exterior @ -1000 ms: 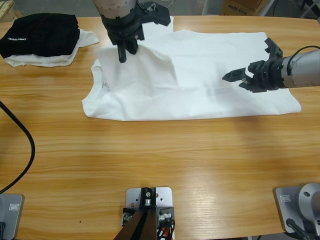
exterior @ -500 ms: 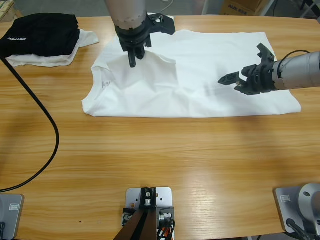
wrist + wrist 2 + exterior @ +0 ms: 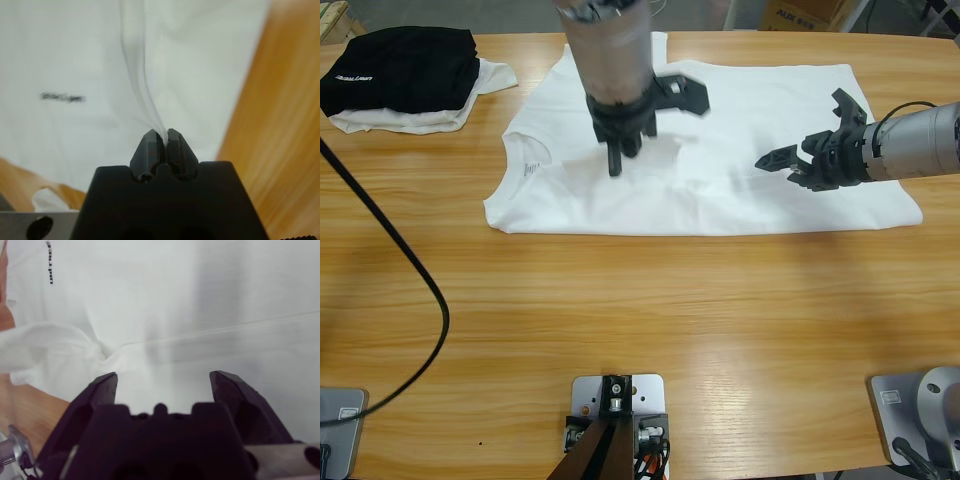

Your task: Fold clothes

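High view: a folded black garment (image 3: 405,68) lay on a smaller white one (image 3: 490,76) at the wooden counter's (image 3: 640,310) ten o'clock corner, well clear of both arms. The soft, wrinkled white T-shirt (image 3: 740,190) spread across the twelve o'clock half.

Left wrist view: the left gripper (image 3: 161,139), jaws pressed together, pinched a raised ridge of the T-shirt (image 3: 75,60).

Right wrist view: the right gripper (image 3: 163,382), jaws spread, hovered over the cloth (image 3: 200,290) well away from its dark print (image 3: 49,262).

Gaping right claw (image 3: 162,382) over T-shirt (image 3: 200,300)
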Available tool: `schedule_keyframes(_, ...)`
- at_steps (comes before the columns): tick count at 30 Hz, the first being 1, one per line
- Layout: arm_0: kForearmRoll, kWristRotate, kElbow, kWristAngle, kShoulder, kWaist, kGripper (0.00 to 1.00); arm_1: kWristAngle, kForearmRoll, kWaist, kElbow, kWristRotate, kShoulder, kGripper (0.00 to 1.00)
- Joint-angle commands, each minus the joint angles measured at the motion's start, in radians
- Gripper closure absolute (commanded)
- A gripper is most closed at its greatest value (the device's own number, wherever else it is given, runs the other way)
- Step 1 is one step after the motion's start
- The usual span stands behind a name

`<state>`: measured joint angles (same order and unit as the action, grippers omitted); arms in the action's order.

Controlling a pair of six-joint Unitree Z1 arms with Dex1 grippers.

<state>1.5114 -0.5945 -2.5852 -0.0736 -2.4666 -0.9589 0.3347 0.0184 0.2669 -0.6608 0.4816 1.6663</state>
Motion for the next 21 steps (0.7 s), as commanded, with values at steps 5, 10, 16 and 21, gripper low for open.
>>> schedule_keyframes(5, 0.126, 0.010, 0.184, 0.063, -0.025, -0.009, 1.000, 0.016, 0.025, 0.010, 0.056, -0.006, 0.011, 0.243)
schedule_keyframes(10, 0.122, 0.011, 0.201, 0.193, -0.025, -0.006, 1.000, 0.019, 0.037, 0.009, 0.056, -0.003, 0.009, 0.243)
schedule_keyframes(16, 0.121, 0.078, 0.214, 0.324, -0.043, -0.003, 0.833, 0.023, 0.044, 0.010, 0.050, 0.002, 0.010, 0.243)
schedule_keyframes(21, 0.122, 0.136, 0.198, 0.237, -0.045, 0.022, 0.636, 0.024, 0.043, 0.009, 0.059, 0.002, 0.009, 0.243)
